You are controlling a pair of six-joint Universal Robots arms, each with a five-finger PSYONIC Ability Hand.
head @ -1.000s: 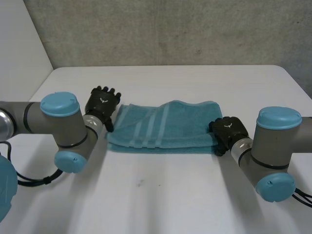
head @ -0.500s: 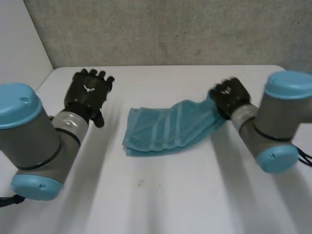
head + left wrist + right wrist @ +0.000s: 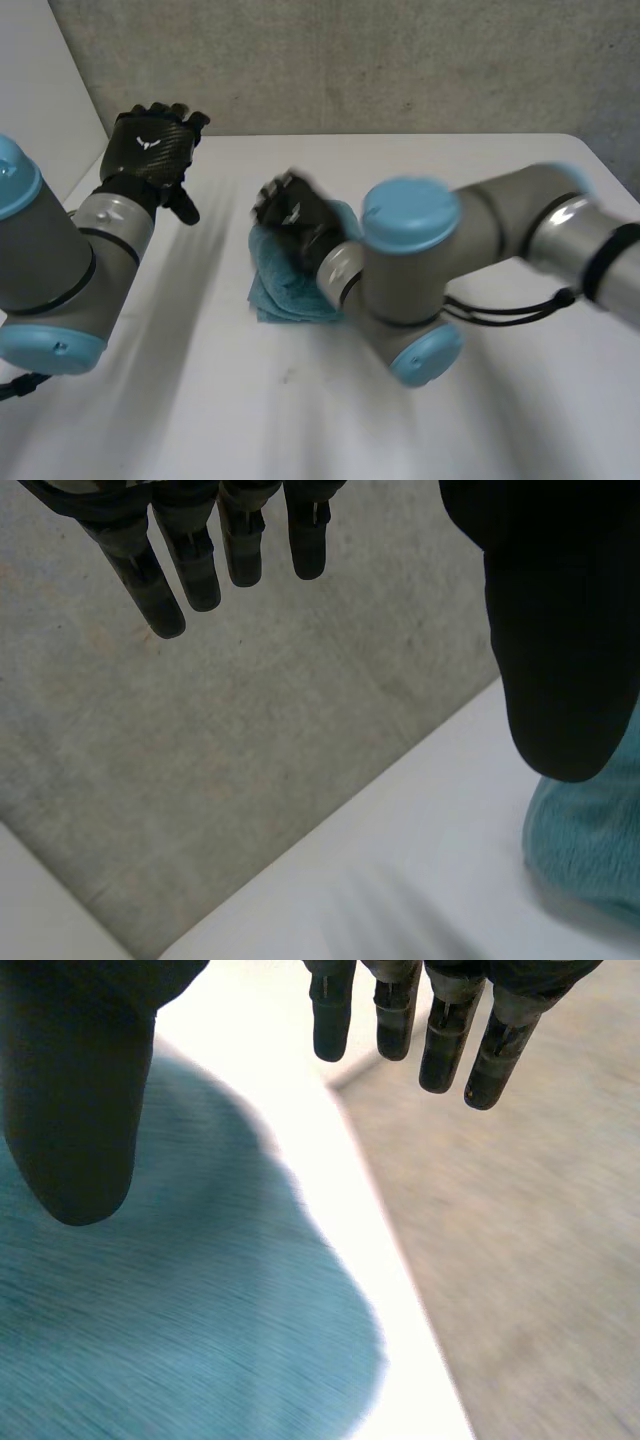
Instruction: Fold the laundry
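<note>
Grey concrete wall (image 3: 350, 60) backs the white table (image 3: 200, 400), where a teal towel (image 3: 285, 292) lies bunched into a thick fold near the middle. Robot's right arm stretches across the table, and its right hand (image 3: 295, 215) hangs over the towel's far side with fingers (image 3: 440, 1030) straight, gripping nothing. Its left hand (image 3: 150, 150) is raised well apart from the towel, with its fingers (image 3: 190, 560) spread and empty.
</note>
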